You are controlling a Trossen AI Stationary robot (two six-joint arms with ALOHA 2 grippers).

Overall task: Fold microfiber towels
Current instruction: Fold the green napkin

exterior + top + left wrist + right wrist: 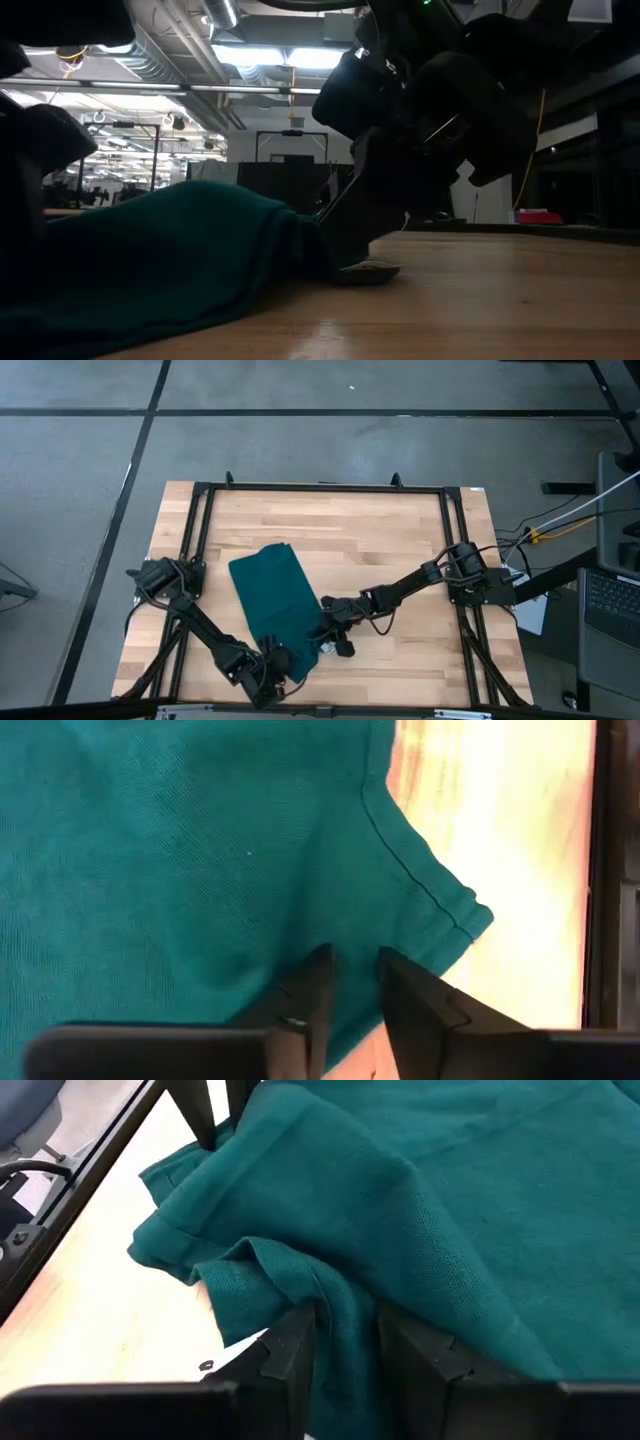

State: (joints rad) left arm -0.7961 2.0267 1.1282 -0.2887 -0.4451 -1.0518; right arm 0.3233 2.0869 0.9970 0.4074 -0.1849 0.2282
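I have both grippers down on the towel point(272, 600) near the front edge of the table point(400, 530). In the left wrist view the left gripper point(352, 970) has its fingers point(310, 995) drawn close, with only a narrow slit between them, and teal cloth fills that slit; I read it as still closing on the towel just inside a hemmed corner. From above, that gripper point(275, 665) sits at the towel's front end, near the table's front edge, and the left arm runs low and folded from its base at the left edge down toward the front.

The right gripper point(345, 1335) is likewise nearly closed, and a bunched ridge of the towel point(400, 1200) passes between its fingers point(295, 1345), so it is still closing on the cloth. From above it point(328, 632) meets the towel's right edge, toward the front, with the right arm stretched long and low from its base at the right edge across the bare wood.

The towel itself lies left of the table's middle, a long strip running from mid-table toward the front edge, angled slightly. At table height it point(170, 260) rises in a soft hump, with the right gripper point(365, 255) pressed down at its side.
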